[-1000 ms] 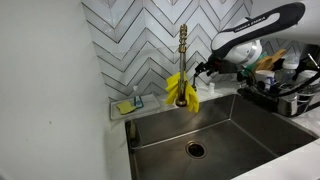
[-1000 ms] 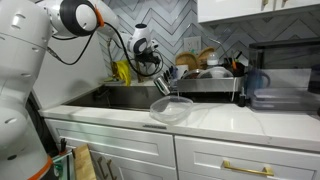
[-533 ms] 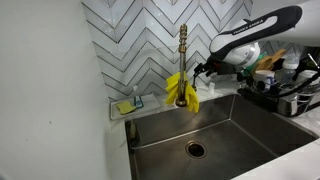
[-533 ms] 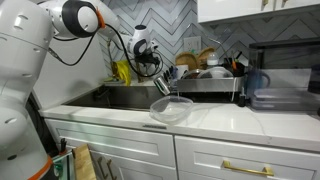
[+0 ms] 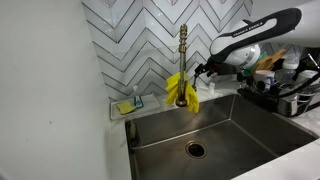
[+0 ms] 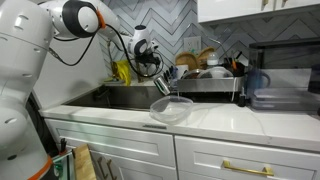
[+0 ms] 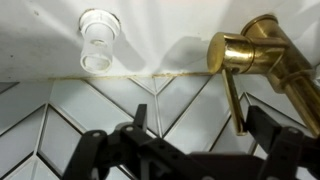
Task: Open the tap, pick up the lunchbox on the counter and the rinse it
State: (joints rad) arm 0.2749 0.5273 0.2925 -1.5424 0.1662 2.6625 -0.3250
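Around the sink: tile, steel and dishes

A stainless sink basin with a round drain lies below the grey-white chevron-tiled wall. At the back edge of the counter, a green-and-yellow sponge rests near the basin's corner, and a pair of yellow rubber gloves hangs close by. A loaded dish rack stands along that back edge. White cabinets with a brass handle sit under the front edge.

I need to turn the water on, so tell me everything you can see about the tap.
The tap is slim and brass-coloured, looking like polished metal. Its ribbed, spring-like neck stands upright behind the sink, against the chevron tiles. A pair of yellow rubber gloves hangs over its lower part. The wrist view shows a round brass part with a thin rod. No running water shows. The gripper is close beside it, open.
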